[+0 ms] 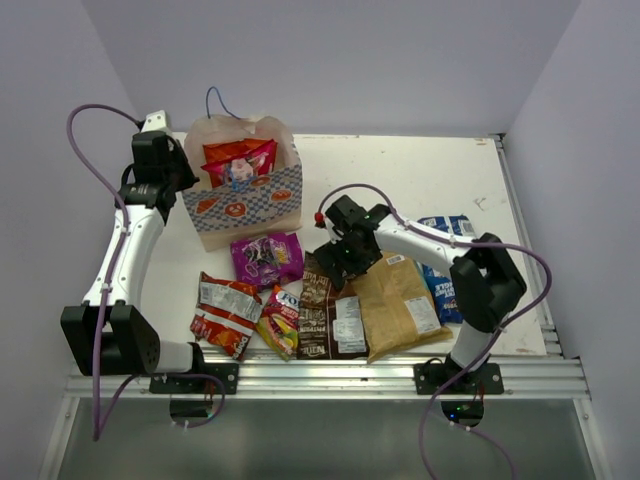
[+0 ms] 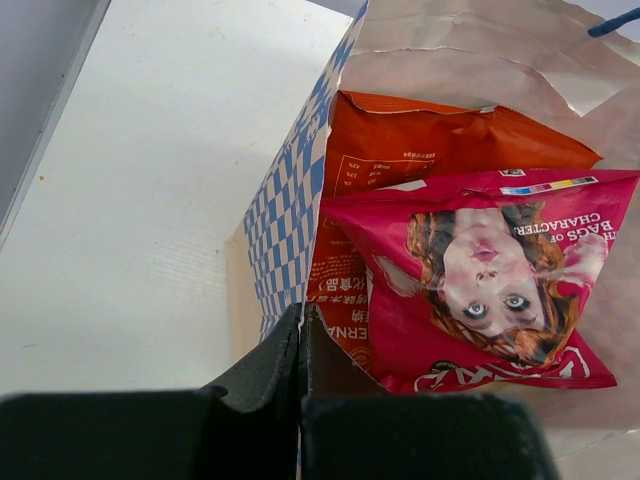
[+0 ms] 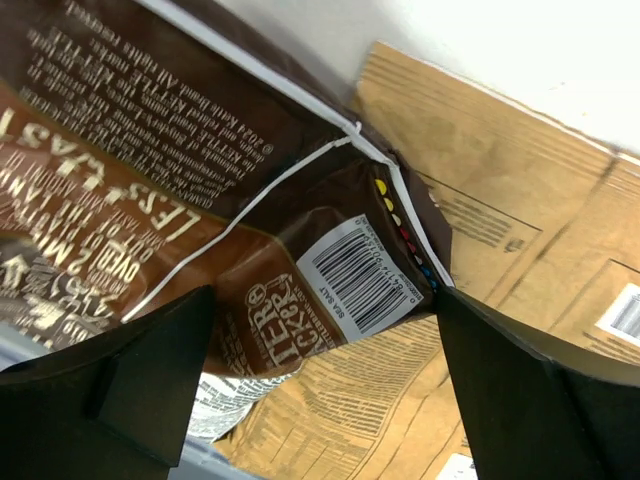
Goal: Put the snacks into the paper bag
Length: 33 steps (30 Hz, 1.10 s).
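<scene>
The paper bag (image 1: 245, 205) stands at the back left, with a red packet (image 2: 430, 150) and a pink packet (image 2: 480, 280) inside. My left gripper (image 1: 178, 172) is shut on the bag's checkered left wall (image 2: 290, 200); its jaws (image 2: 301, 320) pinch the paper edge. Purple (image 1: 267, 257), silver-red chips (image 1: 226, 312), yellow-red candy (image 1: 281, 320), brown (image 1: 330, 315), tan (image 1: 398, 303) and blue-white (image 1: 445, 265) packets lie in front. My right gripper (image 1: 335, 262) is open, its fingers straddling the brown packet's barcode end (image 3: 200, 200), above the tan packet (image 3: 480, 230).
The white tabletop (image 1: 420, 180) ends at a metal rail (image 1: 330, 375) in front and a rail on the right. Grey walls close in the back and both sides. The bag's blue cord handle (image 1: 215, 100) sticks up behind it.
</scene>
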Motion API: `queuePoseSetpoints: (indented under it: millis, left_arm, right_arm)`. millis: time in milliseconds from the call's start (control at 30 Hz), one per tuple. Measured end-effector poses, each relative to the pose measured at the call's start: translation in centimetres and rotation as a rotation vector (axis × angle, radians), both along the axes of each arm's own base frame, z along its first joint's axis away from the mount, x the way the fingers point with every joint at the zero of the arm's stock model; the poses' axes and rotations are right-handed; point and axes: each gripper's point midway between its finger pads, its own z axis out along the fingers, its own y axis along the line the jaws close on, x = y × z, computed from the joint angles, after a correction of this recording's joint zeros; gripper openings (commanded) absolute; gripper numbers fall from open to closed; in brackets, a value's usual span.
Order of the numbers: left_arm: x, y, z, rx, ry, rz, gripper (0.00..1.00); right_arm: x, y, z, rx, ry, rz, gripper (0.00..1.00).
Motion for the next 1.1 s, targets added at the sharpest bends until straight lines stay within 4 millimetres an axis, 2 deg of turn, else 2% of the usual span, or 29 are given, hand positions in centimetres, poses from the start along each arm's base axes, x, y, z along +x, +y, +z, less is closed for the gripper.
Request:
queuePoseSetpoints:
  millis: [167,233,300,333,367,400,433,533,633,667,733,767,800,867,900,967,1000,1067,1100]
  left_arm:
    - [-0.1,0.0,-0.1,0.002,0.006,0.002,0.0]
    - [-0.2,0.0,0.0,0.003,0.004,0.004,0.0]
    - [-0.2,0.1,0.0,0.005,0.004,0.006,0.0]
    - [-0.3,0.1,0.1,0.006,0.004,0.008,0.0]
    - [-0.3,0.1,0.1,0.006,0.005,0.008,0.0]
    - [-0.4,0.1,0.1,0.007,0.005,0.009,0.0]
    - [-0.4,0.2,0.1,0.008,0.005,0.011,0.0]
    - [-0.4,0.2,0.1,0.011,0.006,0.011,0.0]
    - [-0.4,0.2,0.1,0.011,0.005,0.01,0.0]
    - [-0.4,0.2,0.1,0.011,0.005,0.01,0.0]
    - [-0.4,0.1,0.1,0.011,0.005,0.007,0.0]
    - [-0.4,0.0,0.1,0.011,0.005,0.006,0.0]
    - [-0.4,0.0,0.1,0.011,0.004,0.005,0.0]
    - [-0.4,0.0,0.2,0.011,0.004,0.005,0.0]
    - [-0.5,0.0,0.2,0.011,0.004,0.005,0.0]
    - [-0.7,0.0,0.1,0.011,0.01,0.004,0.0]
    - [-0.7,-0.1,0.1,0.011,0.013,0.003,0.0]
    - [-0.7,-0.3,0.1,0.01,0.012,-0.002,0.0]
    - [-0.7,-0.4,0.1,0.01,0.012,-0.003,0.0]
  right_arm:
    - [-0.7,0.8,-0.6,0.03,0.096,0.01,0.94]
    - [-1.1,1.1,-1.1,0.038,0.143,0.017,0.9]
    - [-1.6,1.3,-1.5,0.044,0.182,0.029,0.75]
    - [-1.8,1.3,-1.6,0.044,0.196,0.033,0.53]
    - [-2.0,1.4,-1.6,0.046,0.214,0.04,0.41]
    - [-2.2,1.7,-1.7,0.053,0.233,0.046,0.25]
    - [-2.4,1.8,-1.8,0.057,0.249,0.053,0.0]
    - [-2.5,1.9,-1.4,0.05,0.259,0.046,0.0]
    - [-0.9,1.5,0.7,-0.006,0.198,0.032,0.0]
    - [0.2,1.7,2.3,-0.021,0.161,0.025,0.0]
    - [3.7,2.9,6.6,-0.011,0.026,0.01,0.0]
    - [6.9,4.2,11.1,0.02,-0.104,-0.009,0.0]
    - [8.5,4.9,13.3,0.05,-0.176,-0.022,0.0]
    - [13.4,6.5,21.6,0.184,-0.428,-0.089,0.0]
    - [15.1,6.4,25.6,0.246,-0.549,-0.131,0.0]
    - [17.2,4.9,32.0,0.331,-0.745,-0.216,0.0]
    - [17.7,4.0,34.4,0.362,-0.817,-0.253,0.0]
    - [18.4,2.7,37.4,0.409,-0.917,-0.304,0.0]
    - [18.8,2.6,38.5,0.437,-0.952,-0.317,0.0]
